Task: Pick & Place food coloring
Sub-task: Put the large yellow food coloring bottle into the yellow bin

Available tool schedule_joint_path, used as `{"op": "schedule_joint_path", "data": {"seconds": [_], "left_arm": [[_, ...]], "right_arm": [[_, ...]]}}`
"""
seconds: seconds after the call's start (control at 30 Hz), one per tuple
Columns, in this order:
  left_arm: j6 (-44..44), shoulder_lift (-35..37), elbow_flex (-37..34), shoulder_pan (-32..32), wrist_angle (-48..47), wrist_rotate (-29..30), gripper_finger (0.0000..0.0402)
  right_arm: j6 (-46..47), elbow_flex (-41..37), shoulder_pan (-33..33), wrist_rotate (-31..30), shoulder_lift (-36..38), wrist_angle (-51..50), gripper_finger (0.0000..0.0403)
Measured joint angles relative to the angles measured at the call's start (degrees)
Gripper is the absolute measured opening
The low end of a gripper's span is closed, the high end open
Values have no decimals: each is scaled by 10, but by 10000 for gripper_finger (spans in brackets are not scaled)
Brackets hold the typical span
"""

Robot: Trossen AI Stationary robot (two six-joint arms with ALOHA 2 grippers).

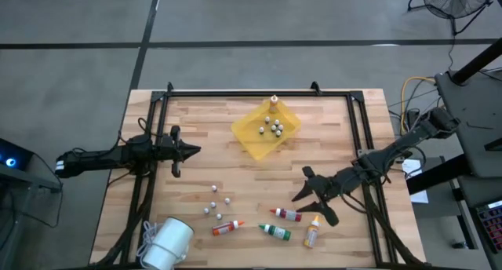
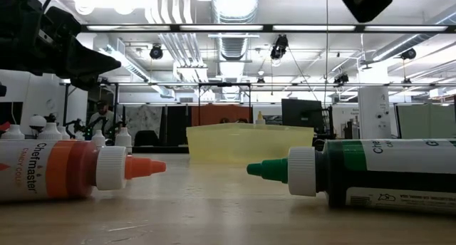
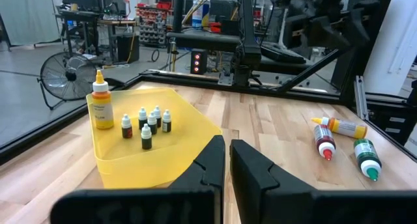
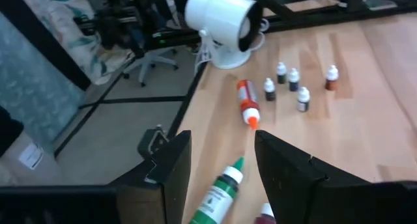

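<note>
wooden table [image 1: 235, 168], near edge: white lamp-like object [image 1: 167, 243]; 4 food coloring bottles lying flat — orange-capped [image 1: 227, 227], green [image 1: 275, 231], red [image 1: 287, 214], yellow [image 1: 312, 232]. right gripper [image 1: 310, 198] just above them, fingers spread, holding nothing. mid-table: 5 tiny dropper bottles [image 1: 215, 202] standing loose. left gripper [image 1: 188, 151] well apart, fingers pressed together. far side: yellow tray [image 1: 249, 136] holding 1 upright yellow bottle [image 1: 274, 102] and 6 tiny bottles [image 1: 274, 127].

"Chefmaster" on orange bottle [image 2: 53, 170]; "Chef…" on green bottle [image 2: 377, 175].
</note>
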State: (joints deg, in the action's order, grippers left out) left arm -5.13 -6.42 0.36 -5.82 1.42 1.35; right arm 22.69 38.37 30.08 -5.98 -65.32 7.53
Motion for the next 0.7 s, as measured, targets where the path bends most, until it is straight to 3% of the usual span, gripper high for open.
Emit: {"op": "schedule_joint_path", "data": {"seconds": [0.5,0.7], "left_arm": [[0,0,0,0,0,0,0],[0,0,0,-1,0,0,0]], "right_arm": [[-2,59,72,0,0,-2,152],[5,113,85,0,0,-55,147]]}}
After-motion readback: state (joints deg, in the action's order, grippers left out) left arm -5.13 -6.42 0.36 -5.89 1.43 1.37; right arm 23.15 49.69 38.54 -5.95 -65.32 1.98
